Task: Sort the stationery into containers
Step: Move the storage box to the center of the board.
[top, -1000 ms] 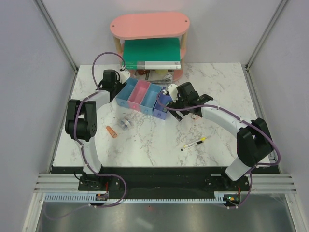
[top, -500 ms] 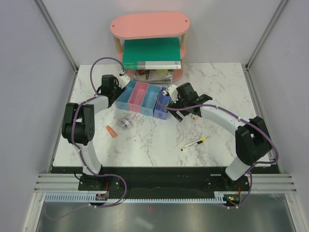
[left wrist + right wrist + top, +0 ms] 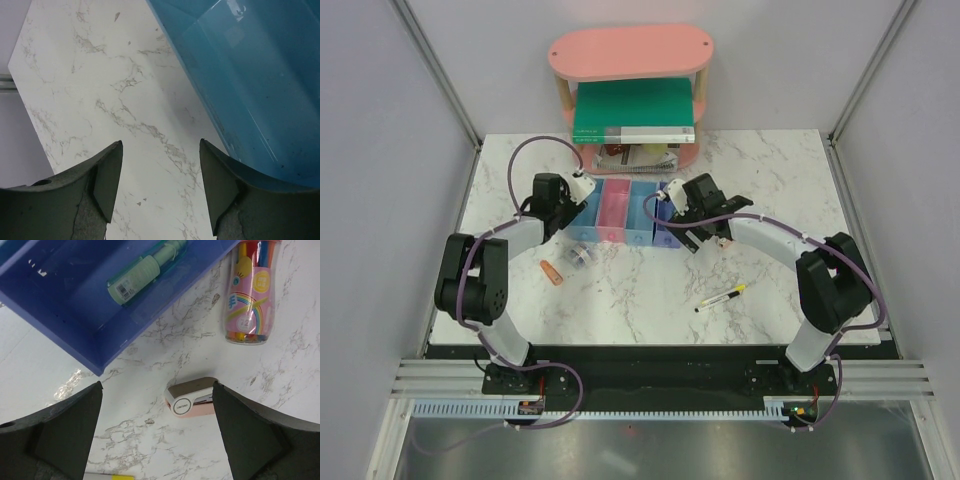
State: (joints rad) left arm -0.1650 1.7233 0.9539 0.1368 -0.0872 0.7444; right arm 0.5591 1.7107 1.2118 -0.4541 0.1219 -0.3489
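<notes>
Both end effectors empty at the containers [image 3: 620, 212]; loose stationery waits nearer me.

Nearest, the yellow-and-black pen [image 3: 722, 296] lies on the table [image 3: 640, 330], then the orange piece [image 3: 552, 272] and clear roll [image 3: 580, 256]. My left end effector [image 3: 160, 160] stands apart, empty, beside the blue end bin [image 3: 260, 75]. The right end effector [image 3: 157, 405] gapes over the pale pink piece [image 3: 192, 397], beside the purple-blue bin [image 3: 75, 305] holding the green piece [image 3: 145, 270]. Next, I judge: descend, straddle it, close.
</notes>
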